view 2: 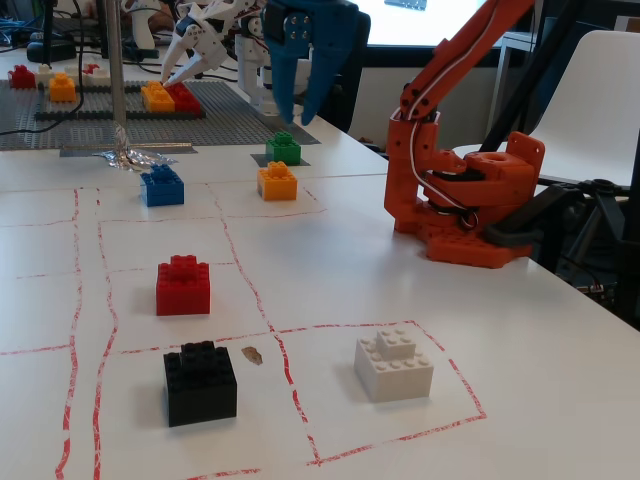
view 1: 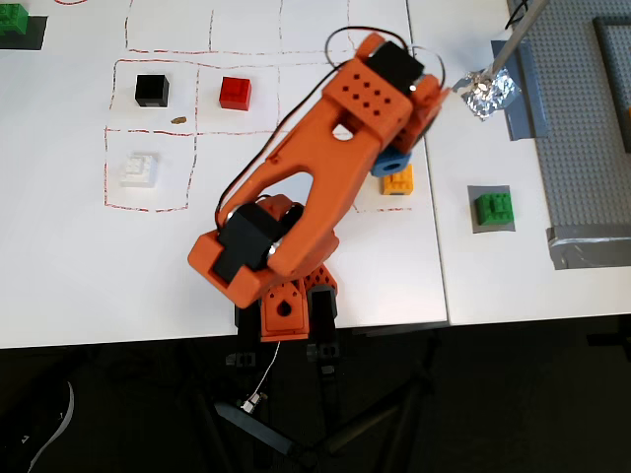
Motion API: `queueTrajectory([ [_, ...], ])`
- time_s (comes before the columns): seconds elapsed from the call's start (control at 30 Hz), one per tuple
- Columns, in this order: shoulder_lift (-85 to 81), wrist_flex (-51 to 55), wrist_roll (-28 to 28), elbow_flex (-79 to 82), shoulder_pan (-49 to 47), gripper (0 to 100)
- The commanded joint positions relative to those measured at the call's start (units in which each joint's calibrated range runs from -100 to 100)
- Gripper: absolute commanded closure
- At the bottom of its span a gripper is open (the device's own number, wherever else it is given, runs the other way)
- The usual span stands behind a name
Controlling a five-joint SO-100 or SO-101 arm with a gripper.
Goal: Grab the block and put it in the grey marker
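The green block (view 1: 495, 208) sits on the grey marker (view 1: 475, 193), right of the paper sheet; in the fixed view the block (view 2: 283, 147) sits on the same grey patch (view 2: 268, 159) just behind an orange brick. My gripper (view 2: 298, 112) has blue fingers (view 2: 283, 70). It hangs open and empty, high above the table near the orange and green bricks. In the overhead view only a bit of the blue gripper (view 1: 387, 163) shows under the orange arm, left of the block and apart from it.
An orange brick (view 1: 397, 180), a red brick (view 1: 235, 93), a black brick (view 1: 153, 91) and a white brick (view 1: 138, 169) lie in red-lined cells. A blue brick (view 2: 161, 185) shows in the fixed view. A foil-footed pole (view 1: 490, 91), a studded baseplate (view 1: 592, 128) and a second green brick (view 1: 12, 28) stand around.
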Motion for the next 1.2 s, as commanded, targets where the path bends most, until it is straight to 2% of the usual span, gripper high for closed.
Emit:
queueTrajectory([
  [0.0,-4.15,-4.16,-7.67,-1.62,-13.66,97],
  [0.2,-1.74,-10.61,-18.02,-4.16,-27.78,100],
  [0.47,-7.68,-26.77,-26.76,0.74,-34.4,100],
  [0.7,-24.31,-43.67,-27.01,20.68,-36.95,100],
  [1.17,-48.87,-43.91,-29.06,54.95,-44.1,100],
])
